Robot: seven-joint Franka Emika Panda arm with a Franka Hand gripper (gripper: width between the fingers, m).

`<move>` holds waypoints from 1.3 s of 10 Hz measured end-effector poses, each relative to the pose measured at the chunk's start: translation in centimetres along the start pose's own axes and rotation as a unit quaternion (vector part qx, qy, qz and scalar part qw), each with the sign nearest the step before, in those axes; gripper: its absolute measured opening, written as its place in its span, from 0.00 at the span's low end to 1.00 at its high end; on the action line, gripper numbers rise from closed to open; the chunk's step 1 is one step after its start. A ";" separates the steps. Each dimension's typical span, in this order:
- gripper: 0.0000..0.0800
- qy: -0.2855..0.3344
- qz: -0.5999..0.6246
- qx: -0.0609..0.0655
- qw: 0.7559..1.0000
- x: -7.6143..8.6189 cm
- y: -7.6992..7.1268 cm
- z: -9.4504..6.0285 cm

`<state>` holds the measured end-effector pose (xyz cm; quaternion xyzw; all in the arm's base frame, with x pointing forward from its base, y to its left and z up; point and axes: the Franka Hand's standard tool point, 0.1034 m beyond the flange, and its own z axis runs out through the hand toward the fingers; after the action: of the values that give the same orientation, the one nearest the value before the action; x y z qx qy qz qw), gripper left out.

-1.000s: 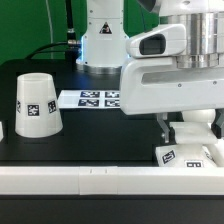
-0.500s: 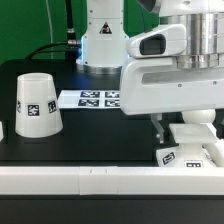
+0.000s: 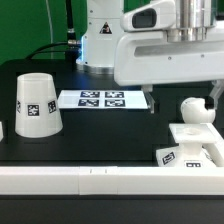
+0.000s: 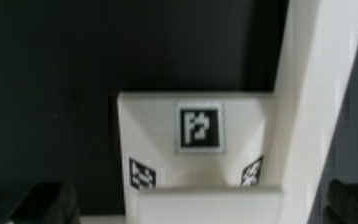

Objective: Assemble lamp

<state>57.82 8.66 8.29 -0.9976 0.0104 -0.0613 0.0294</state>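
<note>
The flat square base (image 3: 188,152) lies at the exterior view's front right. The round-headed bulb (image 3: 194,110) lies on the table behind it. The tapered shade (image 3: 35,103) stands mouth down at the exterior view's left, apart from them. My gripper (image 3: 183,98) hangs just above the base, open and empty, with one finger (image 3: 150,100) on each side. In the wrist view the tagged base (image 4: 194,112) lies below. A blurred white shape, the base's square top, sits between my dark fingertips (image 4: 44,202), and my gripper (image 4: 197,205) touches nothing.
The marker board (image 3: 100,99) lies flat at the middle back of the black table. The robot's base (image 3: 100,40) stands behind it. A white rail (image 3: 90,180) runs along the table's front edge, and it also shows in the wrist view (image 4: 318,100).
My gripper has risen from down around the base to above it. The bulb stays on the table behind the base. The shade has not moved.
</note>
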 end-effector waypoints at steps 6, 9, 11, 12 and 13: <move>0.87 0.000 0.004 0.008 1.000 -1.1 -3.8 0.0; 0.87 -0.022 -0.005 0.005 1.000 -1.6 -3.7 0.1; 0.87 -0.082 -0.017 0.007 0.996 -2.2 -4.2 1.0; 0.87 -0.105 -0.024 0.007 0.994 -3.1 -4.9 1.6; 0.87 -0.144 -0.026 0.004 0.989 -3.6 -5.0 1.8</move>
<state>54.54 13.86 6.39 -0.9959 -0.0200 0.0822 0.0329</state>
